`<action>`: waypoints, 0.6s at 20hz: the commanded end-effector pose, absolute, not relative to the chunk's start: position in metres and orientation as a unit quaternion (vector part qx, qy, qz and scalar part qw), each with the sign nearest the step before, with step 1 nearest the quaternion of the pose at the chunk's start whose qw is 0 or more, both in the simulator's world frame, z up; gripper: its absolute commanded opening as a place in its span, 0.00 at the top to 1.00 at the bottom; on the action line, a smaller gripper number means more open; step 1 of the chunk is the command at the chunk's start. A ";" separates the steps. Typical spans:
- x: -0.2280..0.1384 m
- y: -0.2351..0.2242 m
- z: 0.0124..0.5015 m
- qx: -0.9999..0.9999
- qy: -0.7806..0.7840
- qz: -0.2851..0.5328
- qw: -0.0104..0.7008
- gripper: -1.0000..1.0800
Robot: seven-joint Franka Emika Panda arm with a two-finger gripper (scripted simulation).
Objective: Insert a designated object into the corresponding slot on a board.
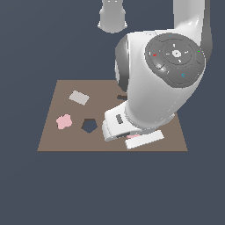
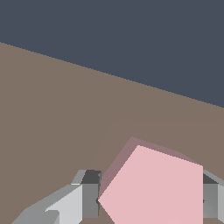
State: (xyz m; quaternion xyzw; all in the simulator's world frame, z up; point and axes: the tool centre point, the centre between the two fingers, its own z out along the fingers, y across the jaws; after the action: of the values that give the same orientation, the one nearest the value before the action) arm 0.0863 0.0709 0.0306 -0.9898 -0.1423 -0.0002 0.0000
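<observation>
The board (image 1: 61, 140) is laid flat, and everything else is found on it. The pentagon slot (image 1: 89, 125) is cut near the board's front edge, a bit toward the exterior view's left. The flower-like piece (image 1: 64, 121) is placed just to the left of the slot, apart from it. The flat rectangle piece (image 1: 79, 97) is set behind both, farther back. The pentagon piece (image 2: 155, 188) is seen well to the right of the slot, near the front edge. It is found between the two fingers (image 2: 89, 199) of the pincer (image 2: 148, 201), one at each side.
</observation>
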 end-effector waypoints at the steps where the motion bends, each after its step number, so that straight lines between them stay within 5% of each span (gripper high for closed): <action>1: 0.085 0.070 0.031 -0.989 -0.149 0.000 0.000 1.00; 12: 0.070 0.063 0.032 -0.972 -0.236 0.000 0.000 1.00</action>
State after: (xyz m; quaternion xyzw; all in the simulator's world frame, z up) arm 0.0724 0.0645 0.0312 -0.9754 -0.2207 0.0000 0.0000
